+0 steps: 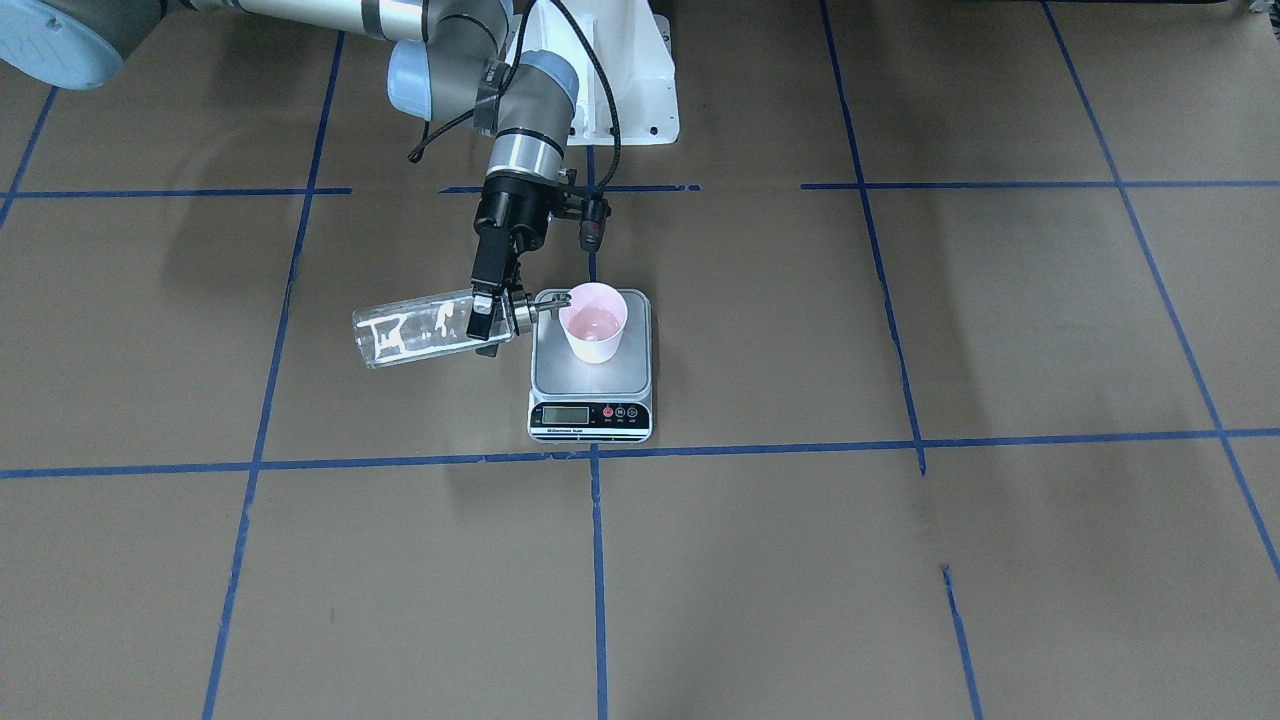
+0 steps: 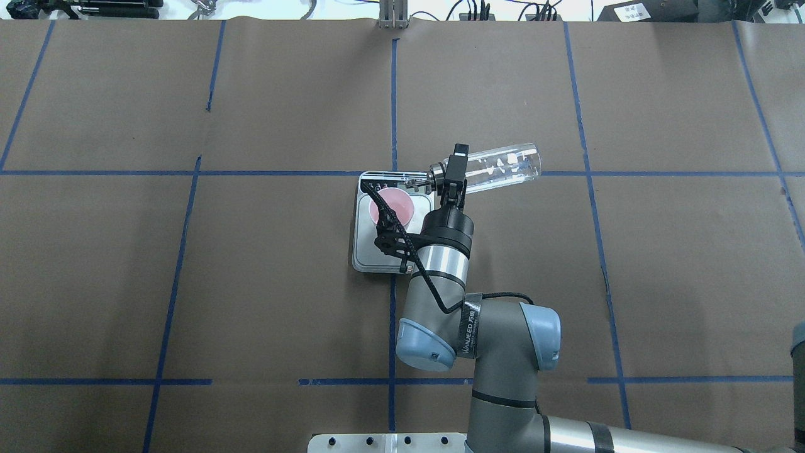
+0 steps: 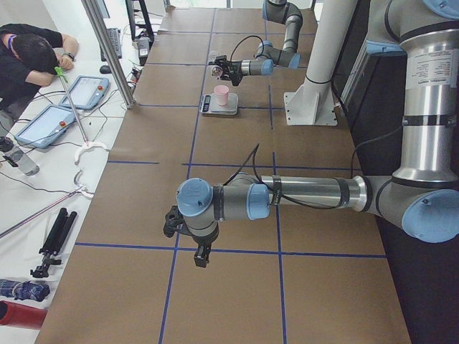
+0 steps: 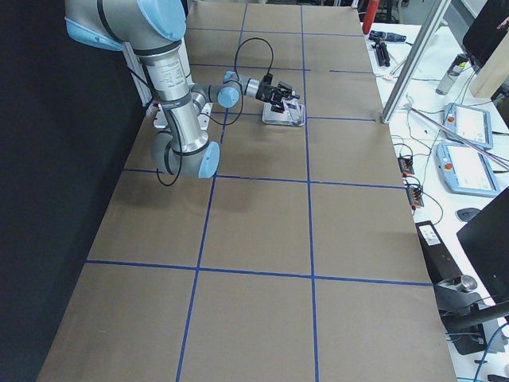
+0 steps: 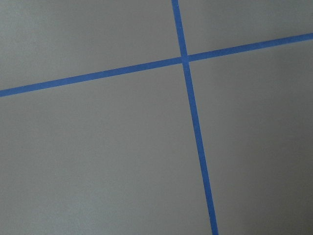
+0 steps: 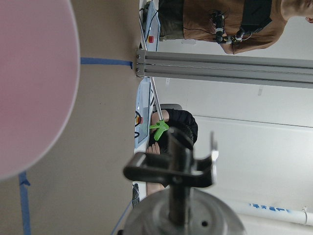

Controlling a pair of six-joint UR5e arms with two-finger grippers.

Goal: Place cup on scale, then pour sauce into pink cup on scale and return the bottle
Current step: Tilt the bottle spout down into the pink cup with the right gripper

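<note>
Mid-desk, the right end effector [image 1: 492, 318] clamps the near-level bottle [image 1: 415, 332], spout at the rim of the cup [image 1: 592, 325] on the scale [image 1: 585, 378]; the left end effector [image 3: 201, 258] is empty, well above the desk, though whether it is open or closed I cannot read.

A clear, glossy glass bottle [image 1: 415, 335] with a shiny metal cap [image 1: 522, 313], a matt pink plastic cup [image 1: 592, 322], a smooth silver-grey scale [image 1: 560, 375], and a table [image 1: 900, 600] covered in matt brown paper.

We see the pink cup [image 1: 593, 323] upright on the scale [image 1: 570, 378], on its silver platform, and the clear bottle [image 1: 410, 332] tipped almost horizontal beside it, spout at the cup's rim.
</note>
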